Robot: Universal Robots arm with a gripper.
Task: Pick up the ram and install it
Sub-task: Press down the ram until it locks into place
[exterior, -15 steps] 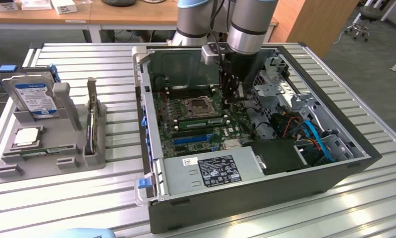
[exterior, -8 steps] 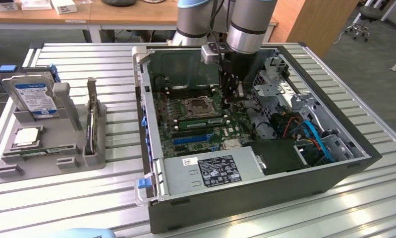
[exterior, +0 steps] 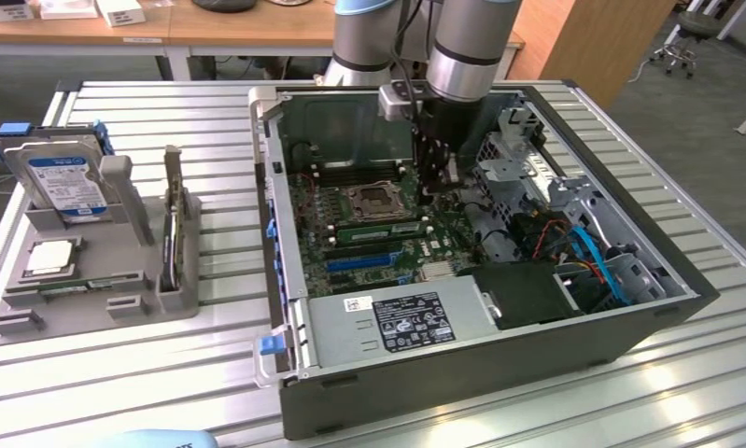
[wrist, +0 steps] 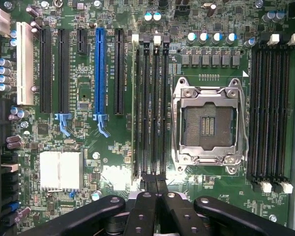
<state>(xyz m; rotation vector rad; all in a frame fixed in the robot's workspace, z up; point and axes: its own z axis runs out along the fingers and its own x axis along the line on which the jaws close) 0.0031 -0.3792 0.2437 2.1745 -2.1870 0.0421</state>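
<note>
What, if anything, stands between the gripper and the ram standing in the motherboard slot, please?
Nothing visible does. The ram stands on edge in the slot farthest from the empty processor socket. The shut gripper hangs just beside the ram's end, over the neighbouring empty slots.

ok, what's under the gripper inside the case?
Shut gripper sits over the memory slots beside the empty CPU socket; a green ram stick stands in one slot. Its fingers cover the slot ends.

Arm (exterior: 472, 47) upright, wrist pointing straight down — jaws closed tight together
</note>
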